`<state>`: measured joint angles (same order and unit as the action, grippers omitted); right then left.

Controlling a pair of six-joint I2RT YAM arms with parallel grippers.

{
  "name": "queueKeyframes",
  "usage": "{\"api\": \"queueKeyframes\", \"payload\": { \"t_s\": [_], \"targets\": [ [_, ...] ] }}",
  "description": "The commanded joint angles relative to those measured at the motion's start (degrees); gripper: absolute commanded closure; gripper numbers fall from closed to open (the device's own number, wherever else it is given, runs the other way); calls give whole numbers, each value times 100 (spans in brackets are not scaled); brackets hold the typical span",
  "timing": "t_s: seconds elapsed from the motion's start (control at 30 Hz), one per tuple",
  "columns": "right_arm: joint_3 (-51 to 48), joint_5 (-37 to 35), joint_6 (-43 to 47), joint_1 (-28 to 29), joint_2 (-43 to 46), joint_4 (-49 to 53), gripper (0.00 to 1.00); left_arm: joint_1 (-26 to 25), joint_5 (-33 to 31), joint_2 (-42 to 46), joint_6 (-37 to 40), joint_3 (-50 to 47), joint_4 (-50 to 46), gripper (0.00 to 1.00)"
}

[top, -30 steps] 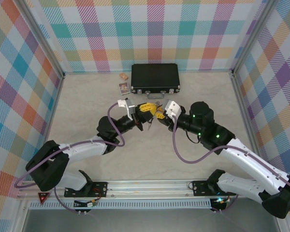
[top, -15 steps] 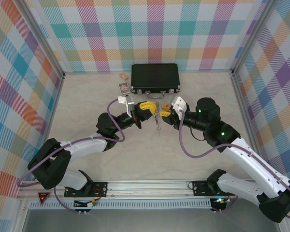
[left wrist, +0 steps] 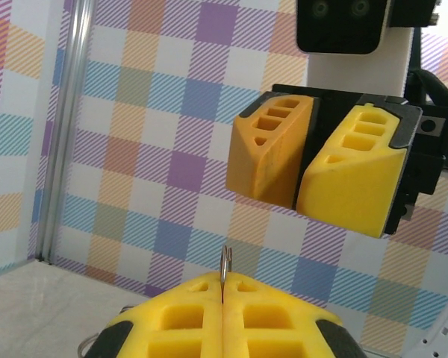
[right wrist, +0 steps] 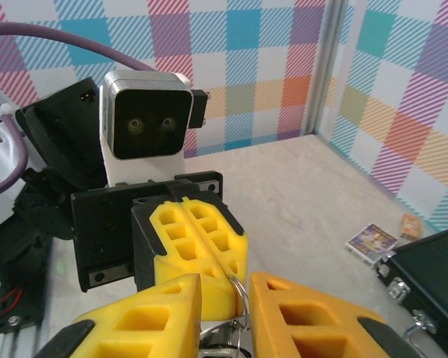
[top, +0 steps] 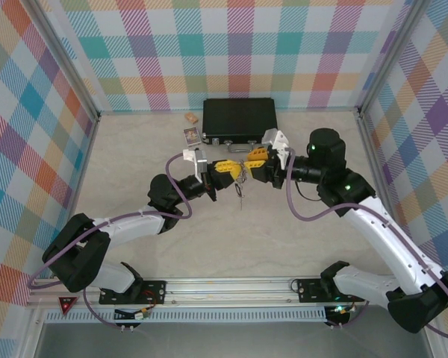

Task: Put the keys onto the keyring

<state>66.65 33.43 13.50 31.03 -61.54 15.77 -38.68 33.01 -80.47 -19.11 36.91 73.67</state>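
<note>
The keyring is a thin double-wire metal ring, and my left gripper is shut on its rim. Both grippers are raised over the table's middle, tips facing each other. In the top view my left gripper meets my right gripper at the ring. My right gripper stands narrowly apart, with the ring in its gap. A silver key lies between its fingers, low in the right wrist view. A small piece dangles below the ring.
A black case lies shut at the back of the table, just beyond the grippers. Next to its left end are a small picture card and a tan block. Plaid walls enclose the table on three sides.
The right gripper has risen, with the ring between it and the left gripper. The right wrist has swung round to face the left gripper. The left grip on the ring is unchanged.
</note>
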Motion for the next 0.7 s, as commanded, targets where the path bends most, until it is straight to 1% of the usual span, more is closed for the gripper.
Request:
{"api": "queueKeyframes", "payload": {
  "t_s": [0.0,0.3,0.57,0.67],
  "targets": [
    [155,618,-161,-112,-91,265,77,53,133,250,-144,-34,367,100],
    [111,1329,-457,-478,-379,190,77,53,345,284,-276,53,367,100],
    [159,1784,-592,-587,-586,133,79,48,447,274,-344,111,367,100],
    [198,1945,-603,-587,-666,200,77,53,437,274,-342,122,367,100]
  ]
}}
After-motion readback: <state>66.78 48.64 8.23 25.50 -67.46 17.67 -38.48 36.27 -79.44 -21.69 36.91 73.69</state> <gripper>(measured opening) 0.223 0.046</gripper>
